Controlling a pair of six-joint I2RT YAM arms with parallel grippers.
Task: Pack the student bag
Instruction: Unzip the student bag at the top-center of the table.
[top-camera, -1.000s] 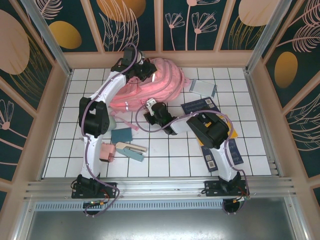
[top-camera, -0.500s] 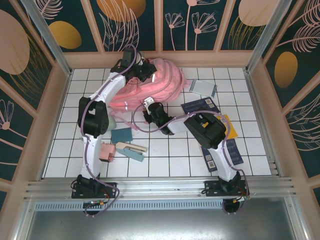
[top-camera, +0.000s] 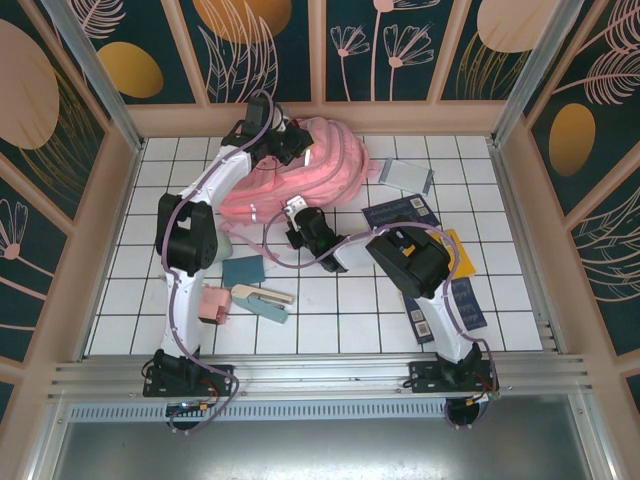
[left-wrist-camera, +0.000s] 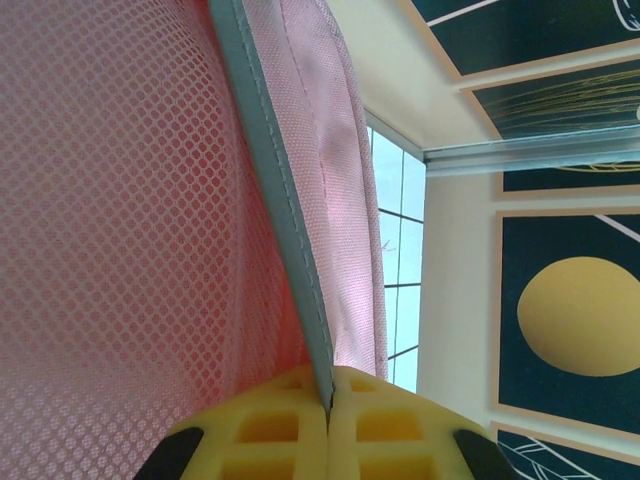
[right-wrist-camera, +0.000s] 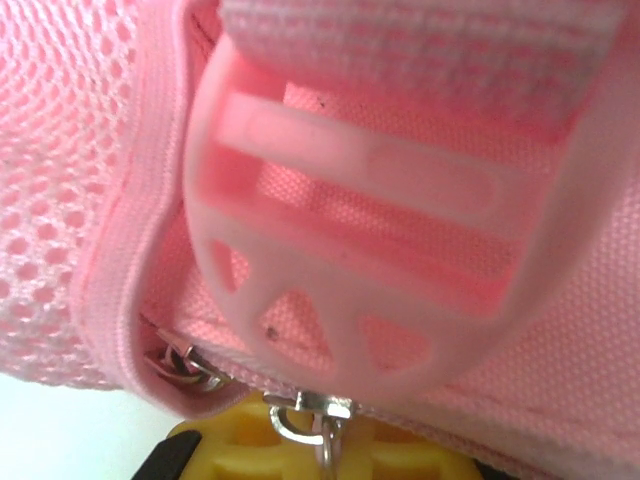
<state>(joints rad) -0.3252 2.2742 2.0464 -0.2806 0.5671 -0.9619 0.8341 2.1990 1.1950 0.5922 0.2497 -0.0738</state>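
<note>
- Top external: the student bag (top-camera: 325, 170) lies toward 12 o'clock on the tiled table (top-camera: 330, 320). The left gripper (top-camera: 292, 148) is on its 11 o'clock corner and the right gripper (top-camera: 293, 213) at its 6 o'clock edge.
- Left wrist: the left gripper (left-wrist-camera: 328, 410) has its yellow fingers pressed together on the bag's grey trim strip (left-wrist-camera: 275, 200), with pink mesh alongside.
- Right wrist: the right gripper (right-wrist-camera: 325, 440) is closed tight on a metal zip pull (right-wrist-camera: 300, 410), just under a pink strap buckle (right-wrist-camera: 360, 280).
- Step, as I judge it: opening a pocket, with one arm anchoring and the other on the zip. Packing has not begun.
- Next move: I would draw the pull along its track while the left holds the fabric taut. The small ring could slip out.
- Views compared: the wrist views tell me what each grip holds. The overhead view adds the layout and the waiting goods: a dark book (top-camera: 400, 213) at 3 o'clock of the bag, and a teal notebook (top-camera: 243, 270) and pink piece (top-camera: 213, 303) at 7 o'clock.
</note>
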